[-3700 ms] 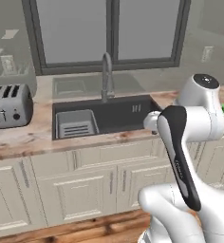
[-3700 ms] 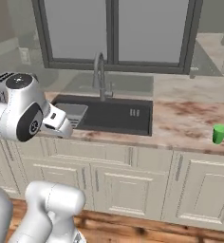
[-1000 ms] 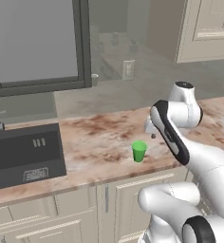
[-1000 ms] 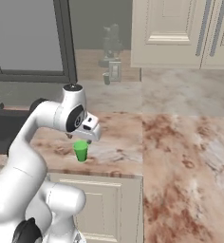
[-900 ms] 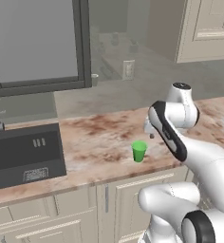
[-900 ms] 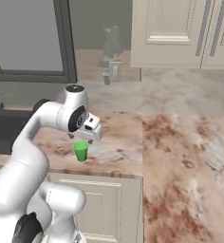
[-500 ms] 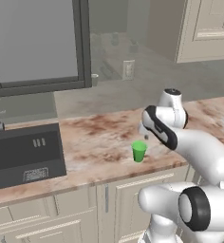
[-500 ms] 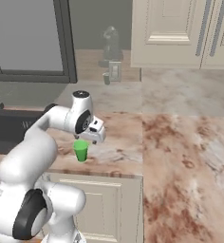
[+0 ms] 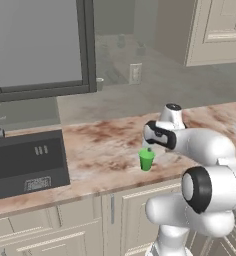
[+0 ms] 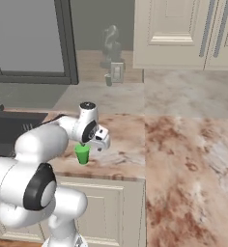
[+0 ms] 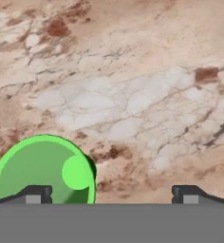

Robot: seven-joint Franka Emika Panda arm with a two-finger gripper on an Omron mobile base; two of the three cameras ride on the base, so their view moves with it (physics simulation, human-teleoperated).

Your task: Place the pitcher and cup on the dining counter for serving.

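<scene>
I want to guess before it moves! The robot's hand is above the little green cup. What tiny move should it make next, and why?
Probably slide sideways first. In the hand view the cup sits off to one side, under one fingertip, not centred in the open gripper. It stands upright on the counter, so once centred, the hand could lower and close.
</scene>
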